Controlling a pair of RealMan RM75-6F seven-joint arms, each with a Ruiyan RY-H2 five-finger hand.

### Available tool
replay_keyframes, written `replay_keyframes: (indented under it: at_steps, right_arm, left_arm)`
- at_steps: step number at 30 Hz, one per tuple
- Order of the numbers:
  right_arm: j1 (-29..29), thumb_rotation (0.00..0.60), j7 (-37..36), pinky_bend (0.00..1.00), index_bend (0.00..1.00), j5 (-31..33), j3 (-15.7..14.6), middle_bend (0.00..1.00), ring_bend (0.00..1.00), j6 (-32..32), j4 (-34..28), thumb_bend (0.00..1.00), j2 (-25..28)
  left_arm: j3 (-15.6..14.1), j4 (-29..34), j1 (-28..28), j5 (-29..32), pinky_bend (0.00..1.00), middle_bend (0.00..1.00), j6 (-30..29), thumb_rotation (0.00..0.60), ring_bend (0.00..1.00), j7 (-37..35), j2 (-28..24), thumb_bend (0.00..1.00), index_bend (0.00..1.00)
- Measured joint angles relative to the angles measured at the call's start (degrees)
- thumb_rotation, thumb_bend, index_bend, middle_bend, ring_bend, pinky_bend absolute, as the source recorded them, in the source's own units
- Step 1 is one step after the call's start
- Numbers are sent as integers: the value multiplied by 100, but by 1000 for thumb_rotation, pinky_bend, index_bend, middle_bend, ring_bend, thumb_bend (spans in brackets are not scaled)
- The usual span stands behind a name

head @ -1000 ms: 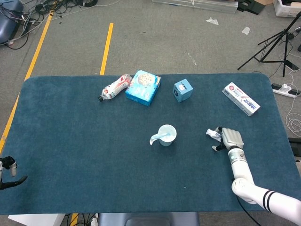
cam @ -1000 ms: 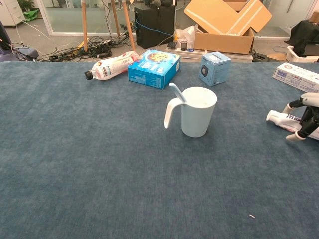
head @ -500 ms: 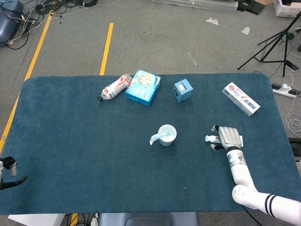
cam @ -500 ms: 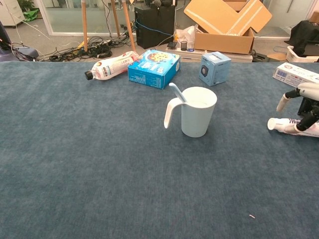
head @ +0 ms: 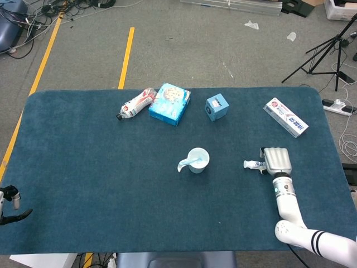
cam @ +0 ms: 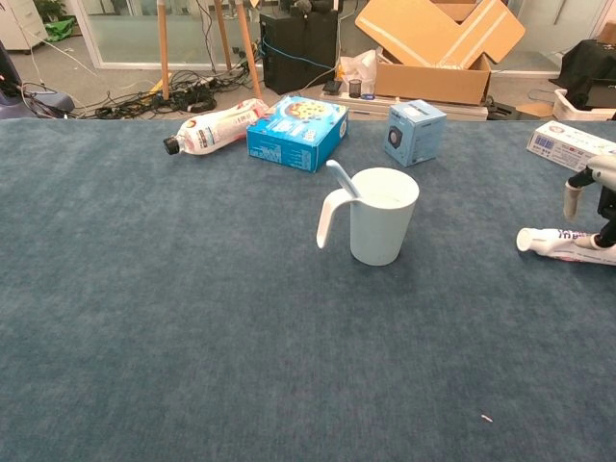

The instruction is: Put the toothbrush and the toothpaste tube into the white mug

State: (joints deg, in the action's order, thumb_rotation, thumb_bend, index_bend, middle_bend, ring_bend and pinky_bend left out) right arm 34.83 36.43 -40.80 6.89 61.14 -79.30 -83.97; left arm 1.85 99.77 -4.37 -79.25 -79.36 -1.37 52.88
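The toothpaste tube [cam: 568, 243] lies flat on the tabletop [head: 100, 184], at 3 o'clock from the white mug [head: 198, 160] and well apart from it. Half a second ago the right hand [head: 276, 161] covered it with fingers down; now the fingers have lifted and it grasps nothing. The toothbrush [cam: 343, 179] stands inside the mug. The tube's lettering is unreadable. The left hand [head: 8, 202] hovers above the tabletop's 8 o'clock edge, open and empty.

The mug [cam: 383, 227] stands mid-surface [head: 111, 184] with the toothbrush [cam: 342, 179] in it. To its right lies the toothpaste tube [cam: 563, 243], under the right hand [head: 277, 161]. Behind the mug, left to right: a bottle [head: 135, 104], a flat box [head: 169, 103], a small carton [head: 217, 106], and a long box [head: 285, 116].
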Motion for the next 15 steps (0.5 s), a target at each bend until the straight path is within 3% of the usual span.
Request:
replay_keyframes:
  at_steps: [15]
  right_arm:
    - [30, 600, 111, 1000, 494, 135, -5, 1000, 1000, -272, 369, 218, -210]
  left_arm:
    - [-4, 15, 8, -5, 593, 530, -14, 600, 510, 5, -6, 64, 751]
